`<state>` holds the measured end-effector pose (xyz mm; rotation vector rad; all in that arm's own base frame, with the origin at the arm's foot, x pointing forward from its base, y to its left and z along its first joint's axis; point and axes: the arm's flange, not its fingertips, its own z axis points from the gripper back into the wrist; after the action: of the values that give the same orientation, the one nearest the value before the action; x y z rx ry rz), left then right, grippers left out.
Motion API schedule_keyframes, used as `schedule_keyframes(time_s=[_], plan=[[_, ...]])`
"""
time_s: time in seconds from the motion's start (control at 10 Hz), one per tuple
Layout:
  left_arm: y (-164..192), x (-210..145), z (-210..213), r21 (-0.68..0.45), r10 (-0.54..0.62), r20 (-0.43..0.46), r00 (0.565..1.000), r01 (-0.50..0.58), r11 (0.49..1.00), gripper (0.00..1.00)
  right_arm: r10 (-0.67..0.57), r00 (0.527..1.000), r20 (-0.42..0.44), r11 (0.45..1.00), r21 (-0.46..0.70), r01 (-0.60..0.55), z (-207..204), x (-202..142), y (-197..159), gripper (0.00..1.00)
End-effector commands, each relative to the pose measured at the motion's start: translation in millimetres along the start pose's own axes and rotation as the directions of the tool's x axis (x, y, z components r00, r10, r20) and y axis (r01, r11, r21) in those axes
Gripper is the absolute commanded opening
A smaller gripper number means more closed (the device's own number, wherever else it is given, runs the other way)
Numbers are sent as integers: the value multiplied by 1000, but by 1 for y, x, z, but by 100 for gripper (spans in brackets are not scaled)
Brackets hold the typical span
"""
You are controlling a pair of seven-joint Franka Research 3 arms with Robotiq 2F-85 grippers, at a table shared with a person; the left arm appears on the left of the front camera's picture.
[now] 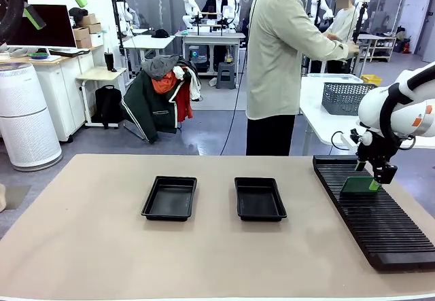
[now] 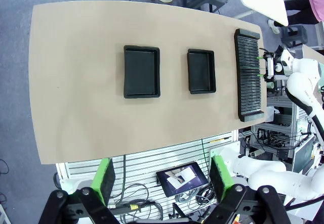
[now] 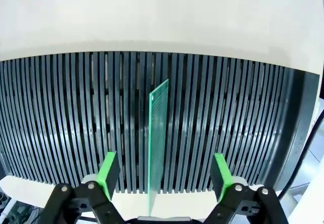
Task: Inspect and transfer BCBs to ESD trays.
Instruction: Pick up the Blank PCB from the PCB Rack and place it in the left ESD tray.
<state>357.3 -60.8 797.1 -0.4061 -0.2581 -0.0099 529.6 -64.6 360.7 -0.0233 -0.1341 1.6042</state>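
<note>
One BCB (image 3: 158, 143), a thin green board, stands on edge in a slot of the black ribbed rack (image 3: 76, 123). My right gripper (image 3: 165, 167) straddles it, open, with a green pad well clear of the board on each side. In the front view the same BCB (image 1: 360, 185) sits at the rack's far end under the right gripper (image 1: 372, 181). Two black ESD trays (image 1: 168, 217) (image 1: 260, 217) lie side by side mid-table, both bare inside. My left gripper (image 2: 163, 176) hangs open high above the table, looking down on both ESD trays (image 2: 142, 71) (image 2: 201, 71).
The long rack (image 1: 380, 226) runs along the table's right side. A person (image 1: 279, 63) stands beyond the far edge, turned away. A grey mesh basket (image 1: 346, 97) sits on a white table behind. The left gripper (image 1: 54, 5) shows at top left.
</note>
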Motion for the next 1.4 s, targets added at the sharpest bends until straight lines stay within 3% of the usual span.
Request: schedule_keyframes(time_s=[0.0, 0.4, 1.3], plan=[[0, -1, 0, -13, 3, 3, 1000, -3, 1000, 100, -12, 999, -37, 999, -39, 11, -1, 1, 13, 84], [0, -1, 0, -13, 3, 3, 1000, -3, 1000, 100, 1, 1000, -11, 999, -45, -1, -4, 7, 12, 64], [0, -1, 0, -13, 3, 3, 1000, -3, 1000, 100, -14, 999, -44, 1000, -16, 13, -1, 3, 10, 20]])
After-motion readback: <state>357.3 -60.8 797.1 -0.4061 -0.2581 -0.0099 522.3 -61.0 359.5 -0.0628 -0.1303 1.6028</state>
